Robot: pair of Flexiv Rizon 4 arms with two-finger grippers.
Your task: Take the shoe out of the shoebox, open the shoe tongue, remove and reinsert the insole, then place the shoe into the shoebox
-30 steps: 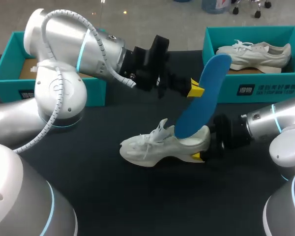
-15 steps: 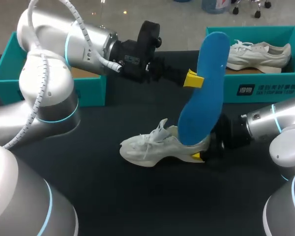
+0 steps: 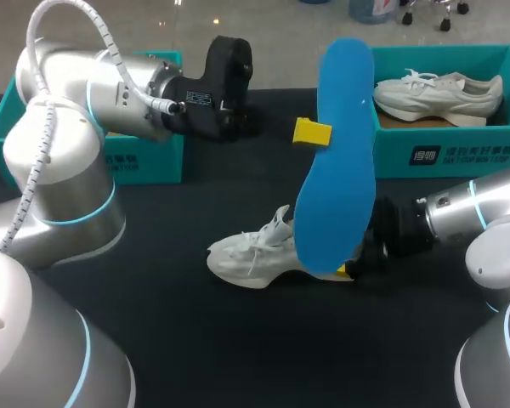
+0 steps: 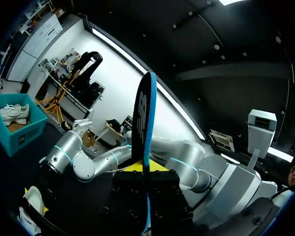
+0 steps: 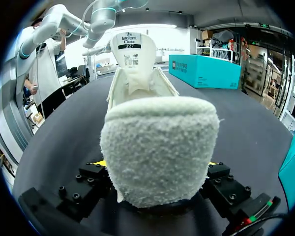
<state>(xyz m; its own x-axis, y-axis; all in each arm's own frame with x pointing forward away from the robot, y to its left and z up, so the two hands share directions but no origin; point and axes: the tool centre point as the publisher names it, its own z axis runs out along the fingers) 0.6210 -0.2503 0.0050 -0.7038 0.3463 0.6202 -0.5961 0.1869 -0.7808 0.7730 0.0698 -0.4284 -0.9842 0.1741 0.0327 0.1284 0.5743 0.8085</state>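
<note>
Your head view looks down from behind, shoe (image 3: 255, 253) at 6 o'clock; your right wrist view faces its heel closely, left sights along the insole (image 4: 143, 123) edge-on.

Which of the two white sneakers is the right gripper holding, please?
The sneaker on the table, its heel clamped by the right gripper; the other sneaker lies untouched in the teal shoebox.
</note>
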